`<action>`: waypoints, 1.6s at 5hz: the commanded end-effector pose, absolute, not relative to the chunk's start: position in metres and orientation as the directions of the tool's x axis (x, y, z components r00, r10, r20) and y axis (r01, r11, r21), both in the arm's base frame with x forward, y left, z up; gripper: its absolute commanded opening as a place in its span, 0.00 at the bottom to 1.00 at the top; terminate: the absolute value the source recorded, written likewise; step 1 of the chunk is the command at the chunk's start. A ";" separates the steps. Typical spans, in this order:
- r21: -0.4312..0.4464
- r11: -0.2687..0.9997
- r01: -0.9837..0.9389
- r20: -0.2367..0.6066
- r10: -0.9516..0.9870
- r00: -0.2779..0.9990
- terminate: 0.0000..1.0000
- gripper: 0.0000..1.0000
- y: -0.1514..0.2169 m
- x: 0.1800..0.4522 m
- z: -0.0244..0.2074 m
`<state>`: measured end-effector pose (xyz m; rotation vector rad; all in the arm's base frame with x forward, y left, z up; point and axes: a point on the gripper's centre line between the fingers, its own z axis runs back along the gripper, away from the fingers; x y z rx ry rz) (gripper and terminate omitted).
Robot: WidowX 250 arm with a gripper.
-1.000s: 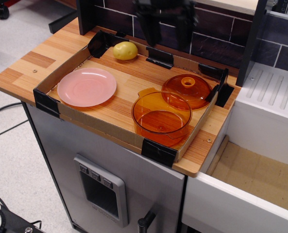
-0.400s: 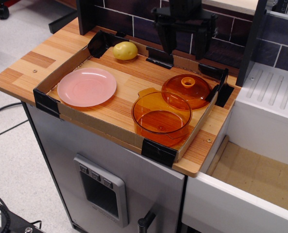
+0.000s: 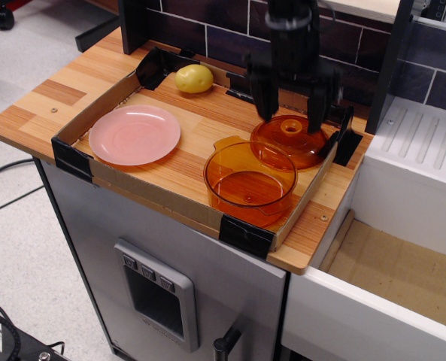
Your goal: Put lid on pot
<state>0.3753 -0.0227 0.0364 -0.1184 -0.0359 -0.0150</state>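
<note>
While the black claw [image 3: 290, 109] hangs with its two fingers [image 3: 266, 96] spread wide and pointing down, the round, shallow-domed, translucent orange plastic lid [image 3: 291, 141] lies directly beneath it, right side up, with its small ring-shaped knob [image 3: 292, 127] between the two fingertips and slightly below them. One finger comes down at the lid's back left edge, the other at its back right edge; whether either tip touches the plastic cannot be told. That lid rests on the wooden floor of a shallow cardboard tray [image 3: 159, 197] with black taped corners, in the tray's back right corner. Just in front of it, its rim overlapping the lid's front edge in the picture, stands the round, deep, translucent orange plastic pot [image 3: 249, 183], open at the top. A pale pink round plate [image 3: 135, 134] sits well apart on the tray's left side, and a yellow potato [image 3: 194, 78] lies near the back wall. All of this stands on the light wooden table [image 3: 34, 105].
</note>
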 end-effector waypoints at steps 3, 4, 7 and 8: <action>-0.092 0.995 -0.034 0.097 0.043 0.994 0.00 1.00 -0.023 0.395 0.043; -0.084 0.995 -0.044 0.100 0.053 0.994 0.00 1.00 -0.022 0.396 0.041; -0.050 0.997 -0.060 0.119 0.065 0.991 0.00 0.00 -0.019 0.402 0.045; -0.050 0.996 -0.073 0.121 0.079 0.990 0.00 0.00 -0.018 0.407 0.053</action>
